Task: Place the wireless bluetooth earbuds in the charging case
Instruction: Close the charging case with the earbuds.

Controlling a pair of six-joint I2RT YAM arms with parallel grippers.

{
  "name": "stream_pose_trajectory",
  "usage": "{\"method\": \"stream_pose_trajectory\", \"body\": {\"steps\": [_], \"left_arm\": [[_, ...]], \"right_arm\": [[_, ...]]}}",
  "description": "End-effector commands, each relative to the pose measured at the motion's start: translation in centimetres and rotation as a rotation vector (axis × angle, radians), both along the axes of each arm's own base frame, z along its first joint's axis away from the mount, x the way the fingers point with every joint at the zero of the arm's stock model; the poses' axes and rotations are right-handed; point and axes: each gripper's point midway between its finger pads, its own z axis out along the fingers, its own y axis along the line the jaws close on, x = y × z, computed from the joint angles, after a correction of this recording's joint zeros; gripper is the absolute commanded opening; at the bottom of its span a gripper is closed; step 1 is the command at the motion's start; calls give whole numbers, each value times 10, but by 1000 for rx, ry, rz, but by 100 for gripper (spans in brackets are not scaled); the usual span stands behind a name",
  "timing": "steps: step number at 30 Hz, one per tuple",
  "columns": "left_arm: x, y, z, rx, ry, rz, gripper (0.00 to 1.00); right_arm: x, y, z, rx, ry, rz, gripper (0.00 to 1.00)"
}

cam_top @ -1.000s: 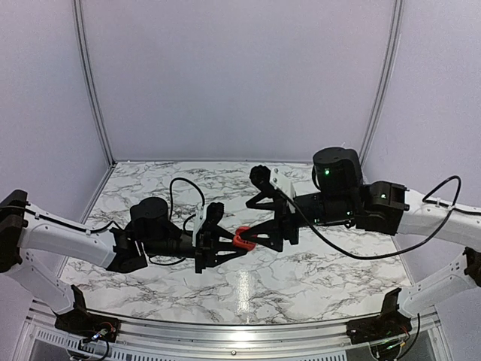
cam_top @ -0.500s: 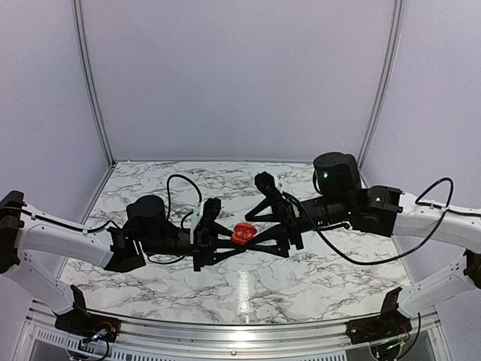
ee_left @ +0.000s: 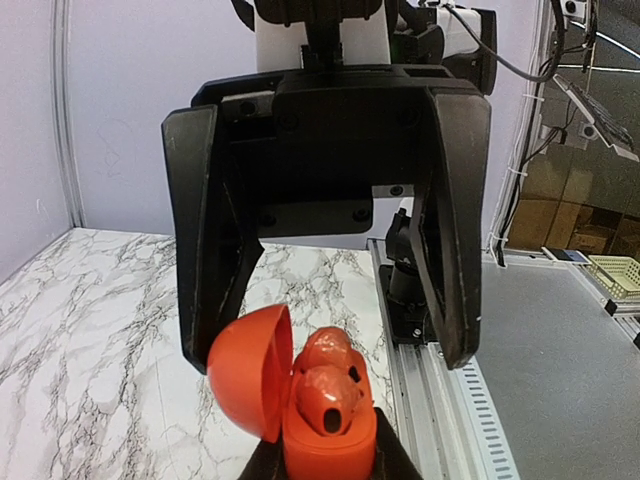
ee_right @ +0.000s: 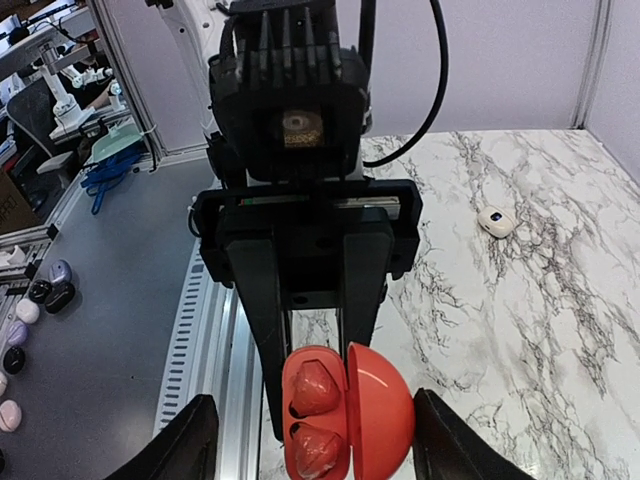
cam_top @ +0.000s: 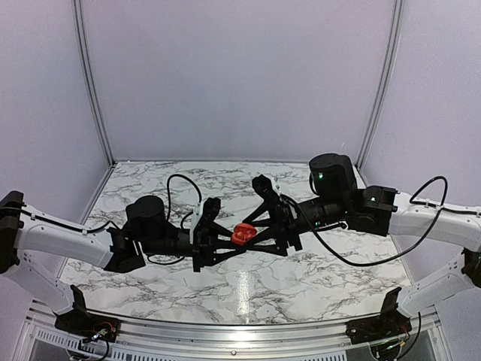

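From 9 o'clock the left gripper [cam_top: 231, 244] is clamped on the charging case [cam_top: 242, 234], above the marble table [cam_top: 316, 278] (lid open, both earbuds [ee_left: 325, 385] seated inside). From 3 o'clock the right gripper [ee_left: 330, 356] straddles it, jaws apart; contact unclear.

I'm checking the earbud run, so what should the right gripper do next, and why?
Probably nudge the lid shut with the right gripper: both earbuds already sit in the case, the lid stands open, and the open gripper straddles it.
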Motion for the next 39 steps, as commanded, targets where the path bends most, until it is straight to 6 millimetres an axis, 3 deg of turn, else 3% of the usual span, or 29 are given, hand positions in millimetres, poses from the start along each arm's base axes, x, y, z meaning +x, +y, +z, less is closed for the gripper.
{"method": "stream_pose_trajectory", "body": {"steps": [1, 6, 15, 19, 27, 34, 39], "left_arm": [[30, 14, 37, -123, -2, 133, 0], [44, 23, 41, -145, 27, 196, 0], [62, 33, 38, -152, 72, 269, 0], [58, 32, 39, -151, 64, 251, 0], [45, 29, 31, -125, 14, 182, 0], [34, 24, 33, -124, -27, 151, 0], [31, 23, 33, -123, -35, 144, 0]], "right_arm": [[-37, 2, 13, 32, -3, 141, 64], [-48, 2, 9, 13, -7, 182, 57], [-52, -3, 24, 41, -43, 189, 51], [-35, -6, 22, 38, -78, 105, 52], [-3, -13, 52, 155, -93, -26, 50], [23, -2, 39, 98, -66, -128, 43], [25, 4, 29, 76, -39, -114, 39]]}}
